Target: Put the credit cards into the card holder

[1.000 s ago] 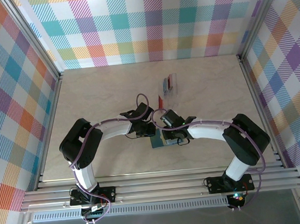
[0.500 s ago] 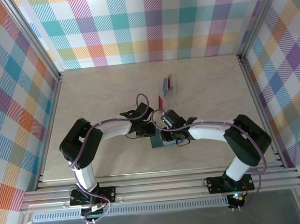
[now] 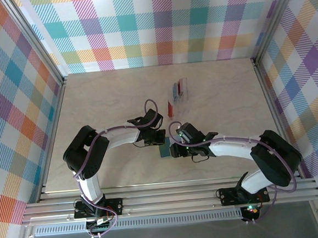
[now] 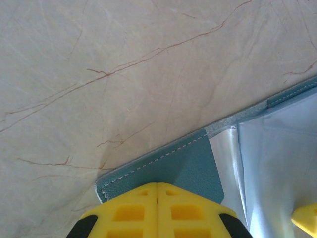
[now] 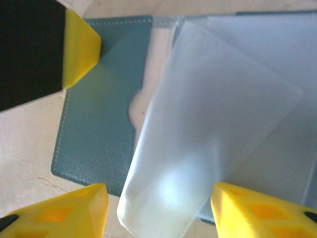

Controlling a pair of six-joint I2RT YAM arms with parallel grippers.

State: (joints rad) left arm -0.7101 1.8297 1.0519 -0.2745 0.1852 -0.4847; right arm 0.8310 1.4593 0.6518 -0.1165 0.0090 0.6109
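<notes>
1. The right arm has shifted a little, with the red card [image 3: 170,109] still on the surface [image 3: 103,107].
2. The right fingers [image 3: 176,149] stand open around the card holder's [image 5: 99,124] frosted flap [image 5: 198,148].
3. The left fingers [image 4: 157,196], closed, pin its corner; seemingly no card is in yet.

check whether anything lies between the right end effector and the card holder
Yes: a frosted clear flap lies over the card holder, under the open right end effector. The shut left end effector is at its corner.

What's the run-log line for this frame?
left claw: shut, on card holder flap | right claw: open, straddling clear sleeve | red card: on table, not loaded
</notes>
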